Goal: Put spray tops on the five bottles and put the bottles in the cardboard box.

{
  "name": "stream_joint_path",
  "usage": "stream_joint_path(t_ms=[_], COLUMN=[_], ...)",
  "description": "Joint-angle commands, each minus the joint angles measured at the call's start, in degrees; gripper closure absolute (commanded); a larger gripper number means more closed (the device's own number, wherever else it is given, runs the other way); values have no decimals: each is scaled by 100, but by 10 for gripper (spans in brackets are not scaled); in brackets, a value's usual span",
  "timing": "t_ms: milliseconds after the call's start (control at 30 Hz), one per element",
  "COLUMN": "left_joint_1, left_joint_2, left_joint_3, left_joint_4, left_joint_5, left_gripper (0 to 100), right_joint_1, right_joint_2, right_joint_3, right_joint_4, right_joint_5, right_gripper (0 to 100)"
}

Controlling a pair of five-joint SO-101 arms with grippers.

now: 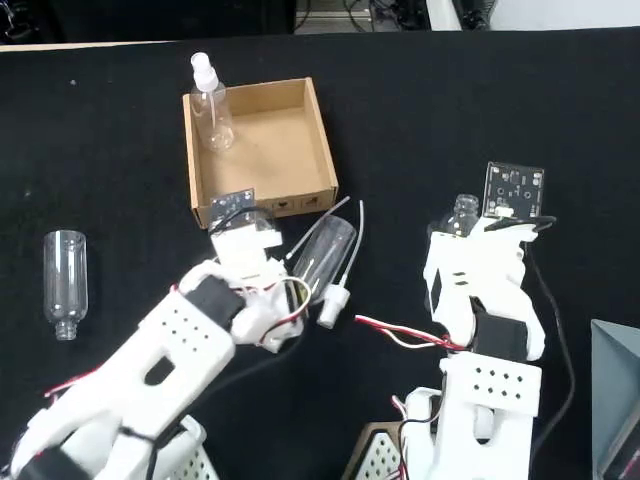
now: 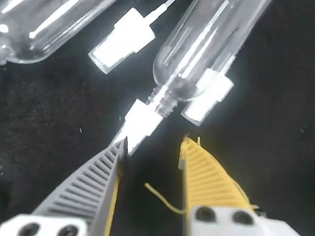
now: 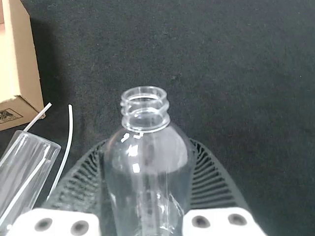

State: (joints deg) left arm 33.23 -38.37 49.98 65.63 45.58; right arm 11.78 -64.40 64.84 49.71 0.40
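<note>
surface: black cloth point(image 1: 480, 100) over the whole table, matte, a few lint specks
right edge, near corner: grey angular object point(image 1: 618, 385), cut off by frame
beyond far edge: dark cables point(image 1: 345, 12)
far-left corner: pale wood strip point(image 1: 70, 43)

On the tabletop point(image 1: 520, 110), the cardboard box point(image 1: 322, 140) sits left of centre, with a capped bottle point(image 1: 212, 112) standing in its far left corner. A lone bottle point(image 1: 65, 283) lies far left, well apart from the box. Just before the box's near right corner, a lying bottle point(image 1: 322, 250) rests among loose spray tops point(image 1: 333, 300), with the left pincer point(image 2: 152, 145) close beside them. Well to the right, the right pincer point(image 3: 150, 147) grips an upright open bottle point(image 1: 463, 212).
</note>
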Motion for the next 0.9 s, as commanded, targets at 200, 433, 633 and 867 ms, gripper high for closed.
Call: stream_joint_path(t_ms=[200, 433, 633, 867], left_joint_1=[-40, -796, -796, -822], left_joint_2=[1477, 1574, 1591, 2040], left_joint_3=[-1385, -1525, -1499, -1376], left_joint_4=[-255, -501, -607, -1090], left_joint_5=[1503, 2013, 2224, 2312], left_gripper=[821, 774, 679, 679], right_joint_1=[281, 281, 281, 281], right_joint_2=[-110, -110, -110, -110], right_joint_3=[-48, -48, -48, -48], right_joint_4=[-176, -176, -176, -176], right_joint_5=[-18, -9, -9, -9], right_gripper=[952, 952, 952, 952])
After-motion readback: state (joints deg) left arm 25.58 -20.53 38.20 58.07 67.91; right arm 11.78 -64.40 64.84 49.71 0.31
